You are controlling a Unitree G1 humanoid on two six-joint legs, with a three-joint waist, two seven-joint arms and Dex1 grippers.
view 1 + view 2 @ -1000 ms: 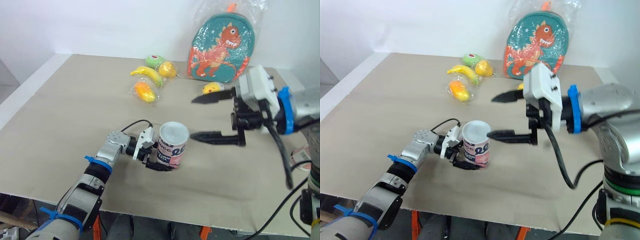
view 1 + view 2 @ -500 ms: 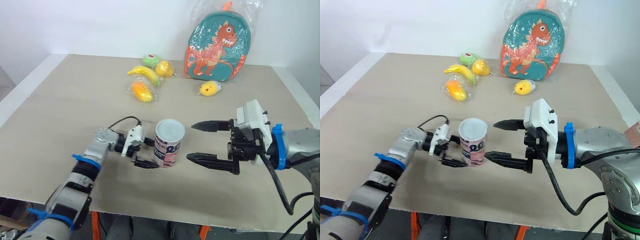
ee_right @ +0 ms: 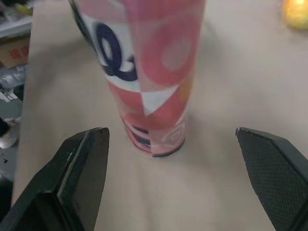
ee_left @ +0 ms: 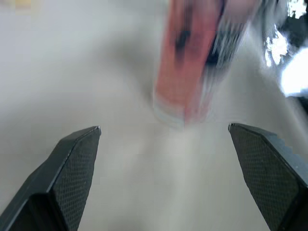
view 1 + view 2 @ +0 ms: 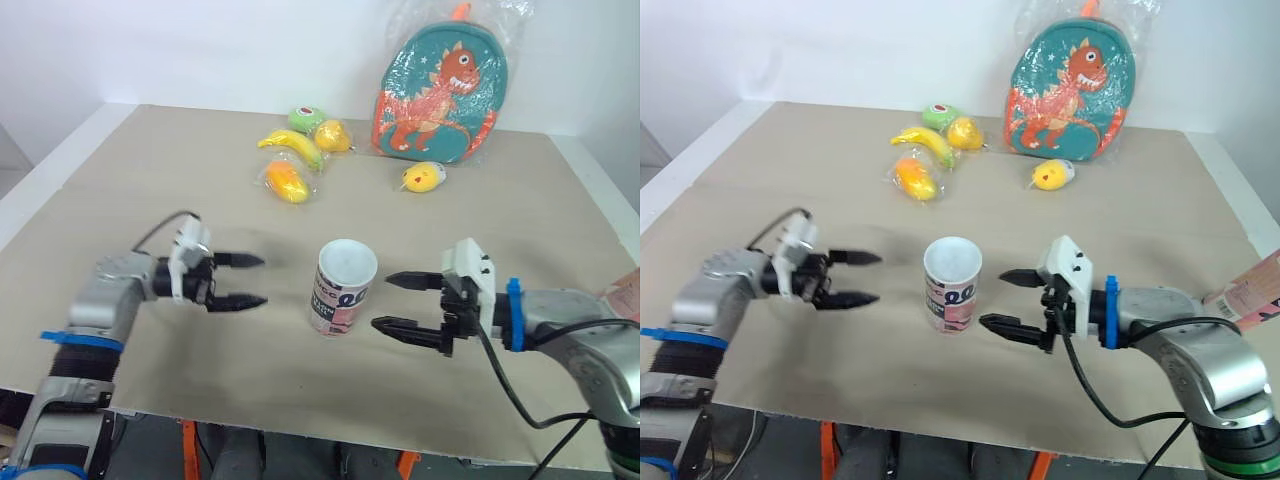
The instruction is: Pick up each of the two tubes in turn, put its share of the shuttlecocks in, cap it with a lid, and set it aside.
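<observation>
- Left gripper (image 5: pixel 262 280): fingers spread, empty, near the tube's left side but apart from it.
- Right gripper (image 5: pixel 382 301): fingers spread, empty, tips just beside the tube, not touching.
- Tube (image 5: pixel 342 288): upright on the table (image 5: pixel 140 190), between both grippers.

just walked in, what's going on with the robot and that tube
A pink tube with a white top stands upright on the table, held by nothing. The left gripper and right gripper sit open on either side of it, both pointing at it, the right one nearer. Toy fruit and a dinosaur backpack sit at the far end.
</observation>
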